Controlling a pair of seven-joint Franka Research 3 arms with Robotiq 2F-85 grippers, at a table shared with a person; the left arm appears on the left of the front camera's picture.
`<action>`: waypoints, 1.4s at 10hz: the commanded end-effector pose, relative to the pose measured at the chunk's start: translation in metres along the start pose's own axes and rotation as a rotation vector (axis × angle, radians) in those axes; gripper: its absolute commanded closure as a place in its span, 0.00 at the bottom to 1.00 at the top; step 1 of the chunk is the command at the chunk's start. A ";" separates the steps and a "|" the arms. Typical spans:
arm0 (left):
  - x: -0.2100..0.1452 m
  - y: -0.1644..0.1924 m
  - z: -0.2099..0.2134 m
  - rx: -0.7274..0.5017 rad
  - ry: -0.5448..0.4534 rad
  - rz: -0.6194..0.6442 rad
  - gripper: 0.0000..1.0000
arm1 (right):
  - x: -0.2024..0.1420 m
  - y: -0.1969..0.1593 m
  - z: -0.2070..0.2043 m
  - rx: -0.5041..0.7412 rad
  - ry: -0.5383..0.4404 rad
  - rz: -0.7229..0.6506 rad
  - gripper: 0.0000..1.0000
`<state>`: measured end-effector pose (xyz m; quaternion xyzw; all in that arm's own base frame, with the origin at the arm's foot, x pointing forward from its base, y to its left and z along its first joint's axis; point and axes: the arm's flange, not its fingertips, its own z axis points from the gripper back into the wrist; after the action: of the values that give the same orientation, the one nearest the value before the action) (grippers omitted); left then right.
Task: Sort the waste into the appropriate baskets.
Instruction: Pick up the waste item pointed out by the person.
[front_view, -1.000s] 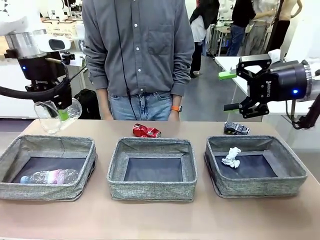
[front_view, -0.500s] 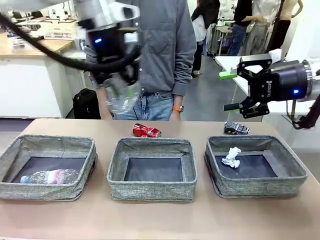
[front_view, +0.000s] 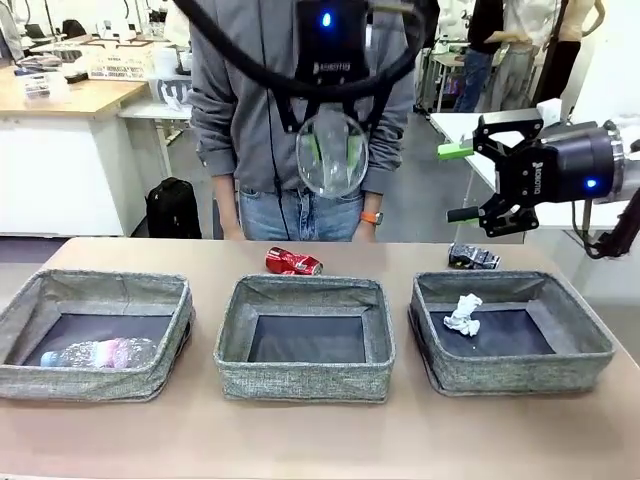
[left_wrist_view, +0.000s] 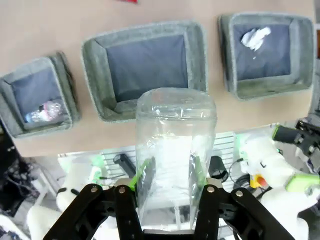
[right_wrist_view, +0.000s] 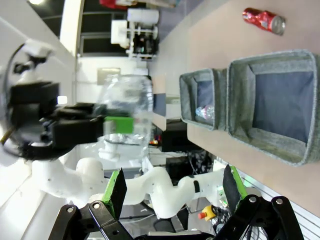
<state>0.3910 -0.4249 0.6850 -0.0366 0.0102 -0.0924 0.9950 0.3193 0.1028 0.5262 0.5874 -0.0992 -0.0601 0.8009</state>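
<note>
One bottle (front_view: 331, 160) in left end effector (front_view: 334, 149)

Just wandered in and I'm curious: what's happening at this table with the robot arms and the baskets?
The robot is sorting waste into three grey baskets. Its left arm holds a clear plastic bottle in its jaws, high above the middle basket. The right arm hovers at the right, jaws open. Another bottle lies in the left basket and a paper wad in the right basket. A red can and a dark can lie on the table.
</note>
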 end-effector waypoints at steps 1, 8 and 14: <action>-0.014 0.004 0.028 0.055 -0.110 0.045 0.63 | -0.001 0.002 0.000 0.006 0.001 -0.015 0.00; -0.026 0.026 0.059 0.041 -0.166 0.087 0.63 | -0.001 0.002 0.000 0.006 0.001 -0.015 0.00; -0.026 0.026 0.059 0.041 -0.166 0.087 0.63 | -0.001 0.002 0.000 0.006 0.001 -0.015 0.00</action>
<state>0.3736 -0.3917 0.7391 -0.0245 -0.0717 -0.0463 0.9961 0.3194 0.1027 0.5262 0.5874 -0.0991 -0.0602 0.8009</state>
